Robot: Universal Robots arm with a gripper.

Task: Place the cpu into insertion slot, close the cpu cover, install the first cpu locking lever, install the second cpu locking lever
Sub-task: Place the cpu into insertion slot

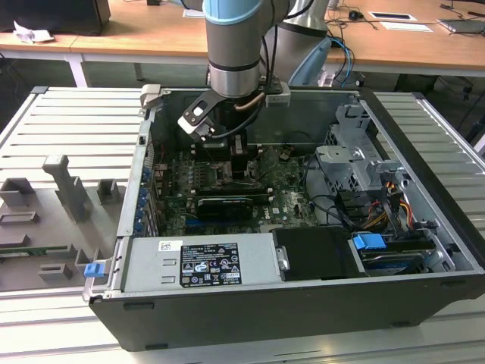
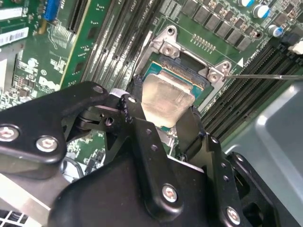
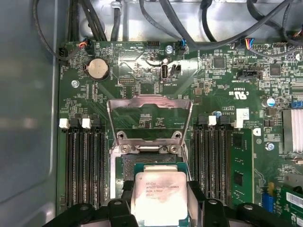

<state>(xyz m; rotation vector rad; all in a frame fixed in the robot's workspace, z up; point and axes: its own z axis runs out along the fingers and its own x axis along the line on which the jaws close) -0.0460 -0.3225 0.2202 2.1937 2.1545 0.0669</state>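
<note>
Presently: open computer case on slatted worktop, arm reaching inside.
Green motherboard lying flat in the case. Black hand, fingers clamped on two opposite edges of the cpu. Silvery cpu cover swung up, standing open at one edge of the socket. Dark insertion slot uncovered; the cpu sits directly over it, whether fully seated cannot be told.

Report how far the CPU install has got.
Done: nothing finished yet. In hand: the gripper grips the cpu by its sides, right at the insertion slot; whether it is seated, I cannot tell. Left: the cpu cover stands open beyond the slot, so closing it and both latching steps remain.
</note>
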